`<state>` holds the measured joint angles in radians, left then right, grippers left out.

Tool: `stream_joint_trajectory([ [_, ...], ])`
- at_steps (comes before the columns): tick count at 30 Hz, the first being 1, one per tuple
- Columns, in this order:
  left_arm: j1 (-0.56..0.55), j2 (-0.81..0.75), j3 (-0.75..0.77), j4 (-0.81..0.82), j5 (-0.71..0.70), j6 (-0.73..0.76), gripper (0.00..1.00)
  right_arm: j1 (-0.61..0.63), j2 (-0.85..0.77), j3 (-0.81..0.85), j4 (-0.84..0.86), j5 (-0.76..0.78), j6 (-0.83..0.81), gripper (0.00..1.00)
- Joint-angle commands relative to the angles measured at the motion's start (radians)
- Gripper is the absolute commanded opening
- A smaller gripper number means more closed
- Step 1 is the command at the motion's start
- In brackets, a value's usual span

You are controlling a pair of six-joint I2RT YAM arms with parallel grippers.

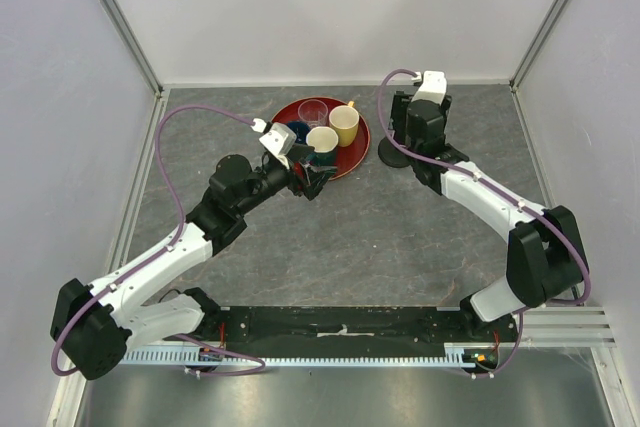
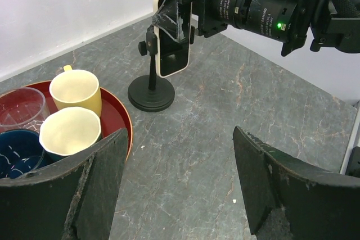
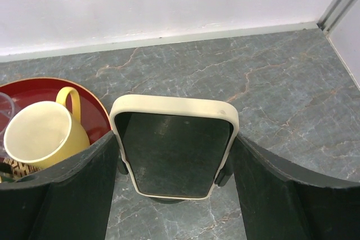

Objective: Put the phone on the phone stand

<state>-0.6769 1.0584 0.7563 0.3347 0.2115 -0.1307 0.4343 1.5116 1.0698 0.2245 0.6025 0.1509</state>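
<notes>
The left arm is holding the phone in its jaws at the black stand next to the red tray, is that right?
No, it's the right arm. The left wrist view shows the right gripper holding the phone in its jaws at the black stand next to the red tray; the left gripper is open and empty.

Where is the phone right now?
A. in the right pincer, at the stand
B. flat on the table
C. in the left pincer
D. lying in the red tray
A: the right pincer grips the phone upright at the top of the stand, while the left pincer is open and empty.
</notes>
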Motion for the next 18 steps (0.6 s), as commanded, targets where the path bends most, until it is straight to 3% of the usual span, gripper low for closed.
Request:
stream_joint_trajectory([
  [1, -0.01, 0.0, 0.031, 0.027, 0.005, -0.01, 0.81, -0.02, -0.048, 0.035, 0.09, -0.111, -0.044, 0.2],
  [3, -0.012, -0.001, 0.032, 0.027, 0.003, -0.009, 0.81, -0.048, -0.028, 0.071, 0.058, -0.2, -0.045, 0.2],
  [9, -0.013, -0.009, 0.031, 0.027, 0.005, -0.009, 0.81, -0.065, -0.025, 0.073, 0.027, -0.234, -0.056, 0.25],
  [18, -0.015, -0.008, 0.031, 0.027, 0.0, -0.007, 0.81, -0.066, -0.042, 0.073, -0.014, -0.236, -0.037, 0.52],
])
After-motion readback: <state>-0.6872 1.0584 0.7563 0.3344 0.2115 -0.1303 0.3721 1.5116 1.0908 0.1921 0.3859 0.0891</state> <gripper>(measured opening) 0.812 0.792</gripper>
